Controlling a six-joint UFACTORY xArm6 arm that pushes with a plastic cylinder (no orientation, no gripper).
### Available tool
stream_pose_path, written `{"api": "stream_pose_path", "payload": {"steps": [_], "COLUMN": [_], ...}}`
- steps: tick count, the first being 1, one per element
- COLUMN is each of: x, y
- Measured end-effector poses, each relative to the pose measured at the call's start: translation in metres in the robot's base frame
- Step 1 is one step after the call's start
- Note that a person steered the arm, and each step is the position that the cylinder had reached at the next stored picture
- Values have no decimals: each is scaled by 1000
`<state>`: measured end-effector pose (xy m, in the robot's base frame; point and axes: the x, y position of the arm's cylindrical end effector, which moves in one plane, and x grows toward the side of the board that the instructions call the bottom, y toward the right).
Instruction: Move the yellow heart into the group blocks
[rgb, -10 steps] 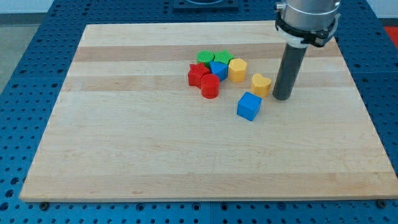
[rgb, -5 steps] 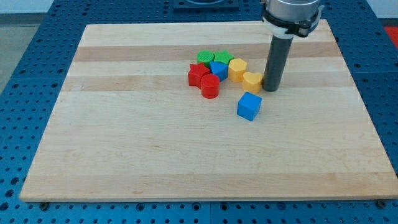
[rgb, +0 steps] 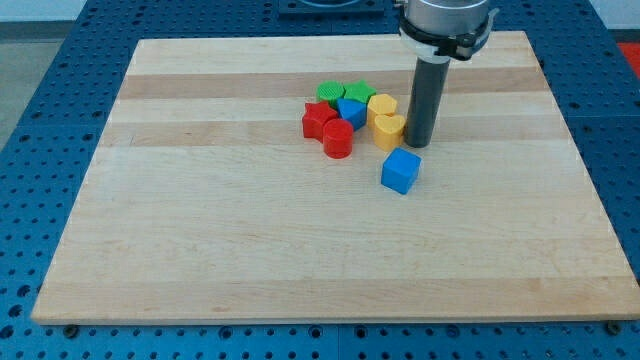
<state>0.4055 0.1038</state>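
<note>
Your arm ends in a dark rod, with no hand on it, so nothing here can be apart, together or clamped. My tip rests on the desk, a pale wooden board lying on a blue perforated surface.

Task block: the yellow heart sits just to the view's left of my tip, touching the rod or very nearly so; you cannot make out a gap between them. On its upper side the heart meets the other yellow block, a rounded many-sided piece whose exact shape is hard to tell.

The group lies to the view's left of the heart, packed tight:
- green block, at the view's top left of the cluster, shape unclear
- second green block, just beside the first, partly hidden behind the blue one
- blue block in the middle, angular, exact shape not readable
- red star at the cluster's left edge
- red cylinder at the cluster's bottom, touching the star

A narrow strip of bare board shows between the yellow heart and the red cylinder.

The blue cube stands alone toward the view's bottom from the heart, near it but apart, and clear of my tip.

No containers are in view; every block lies directly on the desk.
</note>
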Motion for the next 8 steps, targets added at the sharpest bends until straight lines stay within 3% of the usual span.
{"api": "stream_pose_path", "payload": {"steps": [8], "x": [2], "y": [-17]}}
